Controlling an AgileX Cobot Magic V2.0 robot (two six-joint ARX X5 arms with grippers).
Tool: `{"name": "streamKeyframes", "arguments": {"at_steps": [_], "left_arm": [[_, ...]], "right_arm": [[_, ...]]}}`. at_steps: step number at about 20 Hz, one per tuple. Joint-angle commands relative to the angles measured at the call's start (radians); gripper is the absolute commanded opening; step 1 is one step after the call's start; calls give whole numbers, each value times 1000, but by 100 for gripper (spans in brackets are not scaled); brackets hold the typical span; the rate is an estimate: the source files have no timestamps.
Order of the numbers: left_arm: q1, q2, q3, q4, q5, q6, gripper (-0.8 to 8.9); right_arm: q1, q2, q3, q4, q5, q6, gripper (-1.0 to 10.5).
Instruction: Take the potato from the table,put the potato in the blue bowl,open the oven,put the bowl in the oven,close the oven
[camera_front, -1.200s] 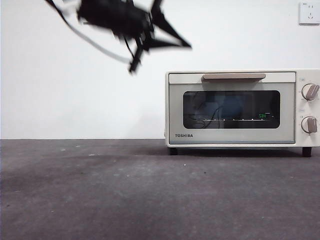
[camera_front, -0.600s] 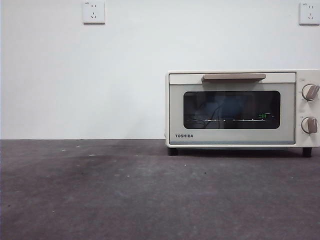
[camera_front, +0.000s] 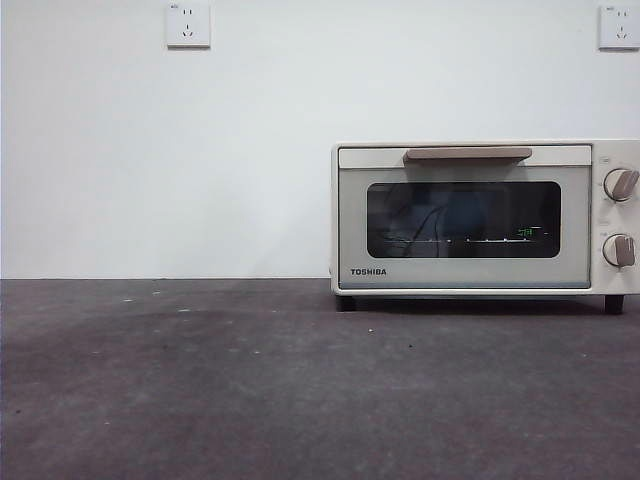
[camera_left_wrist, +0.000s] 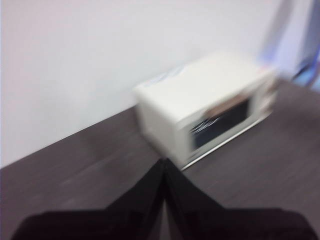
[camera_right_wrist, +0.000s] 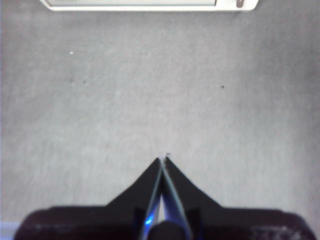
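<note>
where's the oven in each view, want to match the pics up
Front view: the oven stands right of centre, door shut, against the white wall.
Left wrist view: blurred, it sits beyond the left end effector, seen corner-on.
Right wrist view: only its bottom edge shows, across the table from the right end effector.
Shared landmark: the speckled dark table in front of the oven.

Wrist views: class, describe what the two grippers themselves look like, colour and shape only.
The left gripper shows two matte black jaws tapering to a narrow point from a broad black base, blurred. The right gripper looks alike, black and wedge-shaped, with paler inner edges and a small blue glint near its base.
</note>
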Motion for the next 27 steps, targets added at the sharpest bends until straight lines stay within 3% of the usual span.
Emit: {"name": "streamKeyframes", "arguments": {"at_steps": [1,3,4,6,8,13,15,27], "left_arm": [[164,-58,-179,117,97,180,-4],[318,-165,-419,332,283,125,-4],[377,-218,-546,449,299,81,-4],[463,-322,-788,678,192,23,-4],[496,-420,-963,793,159,23,-4],[500,-625,-1198,825,129,5,-4],[500,-685,-1260,825,127,-54,-4],[522,-750,-1393,827,126,-173,-4]], "right_arm": [[0,61,-3,51,1,-7,2],[0,115,-3,117,2,-7,2],[0,140,-3,161,2,-7,2],[0,191,-3,272,1,-7,2],[0,229,-3,380,1,-7,2],[0,267,-3,608,2,-7,2],[0,267,-3,670,3,-7,2],[0,267,-3,698,9,-7,2]]}}
